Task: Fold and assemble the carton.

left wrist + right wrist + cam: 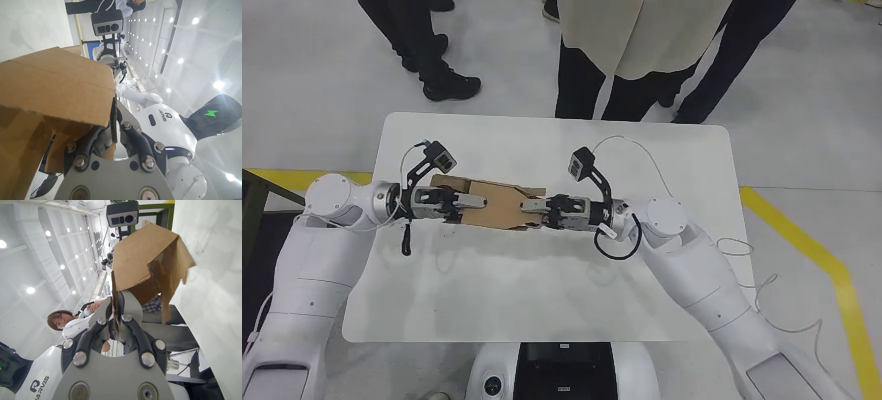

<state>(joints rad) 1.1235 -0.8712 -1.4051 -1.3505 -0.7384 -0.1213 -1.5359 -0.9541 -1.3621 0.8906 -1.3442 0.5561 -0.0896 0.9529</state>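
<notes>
White rounded worktop (542, 290) on a pale grey floor (322, 90) marked with a yellow line (792, 230). The brown carton (497, 203) is held over the worktop's far half, with left fingers (130, 117) and right fingers (132, 306) each pinching one end. Ceiling spotlights (180, 60) overhead.

This looks like a robot lab or test hall, not a home or office. One plain white table (542, 290) stands alone on a pale, smooth floor (802, 80). A yellow line (798, 232) marked on that floor runs past both ends of the table (the sort you see in factories). Overhead, a high white ceiling (189, 56) of deep panels carries rows of round lights (180, 60). A green metal frame (151, 209) stands beyond one end of the table, and far back hangs a dark board (98, 242) dotted with white.
</notes>
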